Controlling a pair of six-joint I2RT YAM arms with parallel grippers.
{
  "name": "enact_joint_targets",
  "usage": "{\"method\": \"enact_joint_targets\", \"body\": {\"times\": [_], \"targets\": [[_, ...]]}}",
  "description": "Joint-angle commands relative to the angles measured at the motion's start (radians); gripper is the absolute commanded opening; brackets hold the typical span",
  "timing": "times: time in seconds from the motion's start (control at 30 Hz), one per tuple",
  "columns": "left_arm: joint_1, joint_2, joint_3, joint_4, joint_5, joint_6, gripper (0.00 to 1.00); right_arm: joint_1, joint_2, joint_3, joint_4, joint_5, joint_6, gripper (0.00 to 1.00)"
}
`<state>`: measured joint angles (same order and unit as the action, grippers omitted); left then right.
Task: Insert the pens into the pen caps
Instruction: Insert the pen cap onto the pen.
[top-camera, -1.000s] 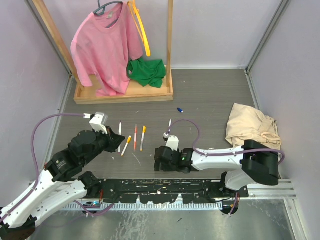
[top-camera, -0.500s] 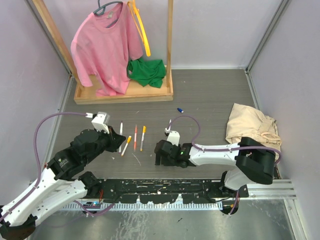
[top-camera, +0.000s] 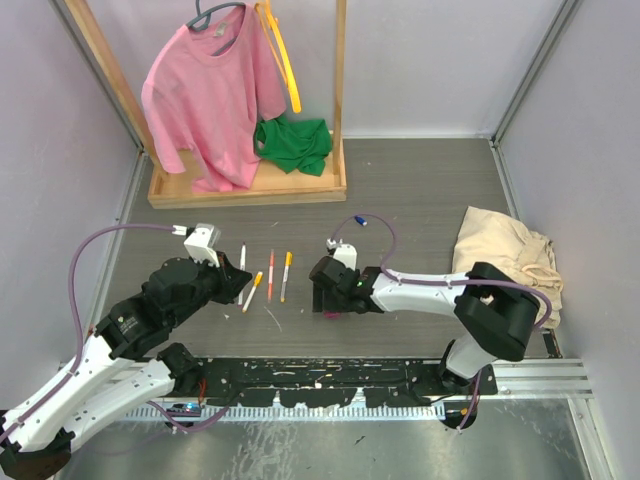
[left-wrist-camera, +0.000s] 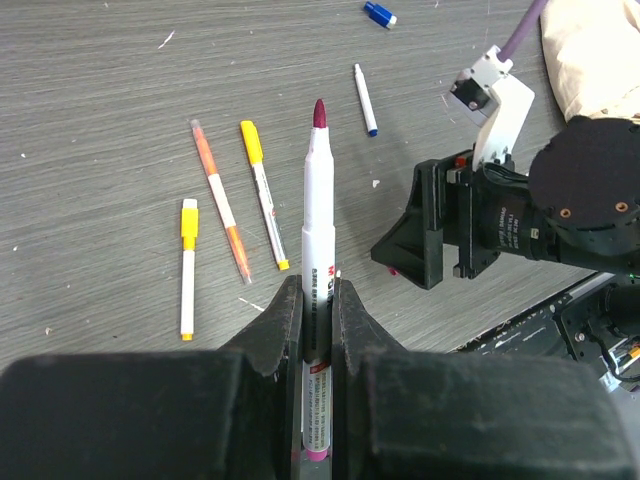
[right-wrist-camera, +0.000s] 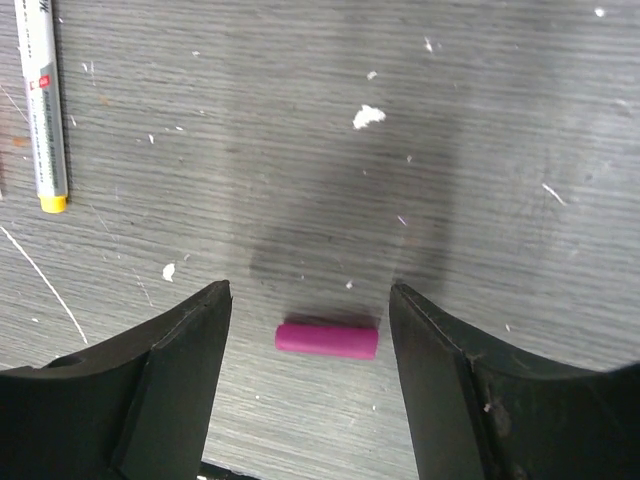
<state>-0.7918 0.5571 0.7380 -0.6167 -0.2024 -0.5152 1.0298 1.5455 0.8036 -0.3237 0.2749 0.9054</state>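
Observation:
My left gripper (left-wrist-camera: 317, 290) is shut on a white pen with a magenta tip (left-wrist-camera: 318, 180), held above the table, tip pointing away; it sits at the left in the top view (top-camera: 230, 286). Three pens lie flat beyond it: a yellow-ended one (left-wrist-camera: 188, 270), an orange one (left-wrist-camera: 220, 212) and a yellow one (left-wrist-camera: 262, 205). A blue-tipped pen (left-wrist-camera: 366, 100) and a blue cap (left-wrist-camera: 379, 13) lie farther off. My right gripper (right-wrist-camera: 308, 300) is open, low over the table, with a magenta cap (right-wrist-camera: 327, 340) lying flat between its fingers, untouched. The cap also shows in the top view (top-camera: 331, 313).
A wooden rack (top-camera: 250, 185) at the back holds a pink T-shirt (top-camera: 210, 95), a yellow strap (top-camera: 285, 60) and a green cloth (top-camera: 293, 145). A beige cloth (top-camera: 503, 255) lies at the right. A yellow-ended pen (right-wrist-camera: 40, 110) lies left of the right gripper.
The right gripper has moved away from the near edge, uncovering the magenta cap near its fingers. The left arm has barely moved, still holding the magenta pen.

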Motion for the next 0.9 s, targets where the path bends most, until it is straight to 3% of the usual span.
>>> {"method": "enact_joint_targets", "body": {"times": [0.0,0.33,0.57,0.87], "targets": [[0.003,-0.005,0.004,0.063,-0.007,0.002,0.00,-0.007,0.049,0.054,-0.020,-0.037,-0.074,0.70],[0.002,-0.003,0.001,0.061,-0.006,0.004,0.00,0.033,-0.090,0.022,-0.099,0.095,0.021,0.78],[0.003,0.000,-0.002,0.067,-0.003,0.001,0.00,0.140,-0.113,0.004,-0.113,0.059,0.122,0.80],[0.003,0.001,0.000,0.063,0.001,0.000,0.00,0.150,-0.056,-0.007,-0.049,0.010,0.114,0.80]]}}
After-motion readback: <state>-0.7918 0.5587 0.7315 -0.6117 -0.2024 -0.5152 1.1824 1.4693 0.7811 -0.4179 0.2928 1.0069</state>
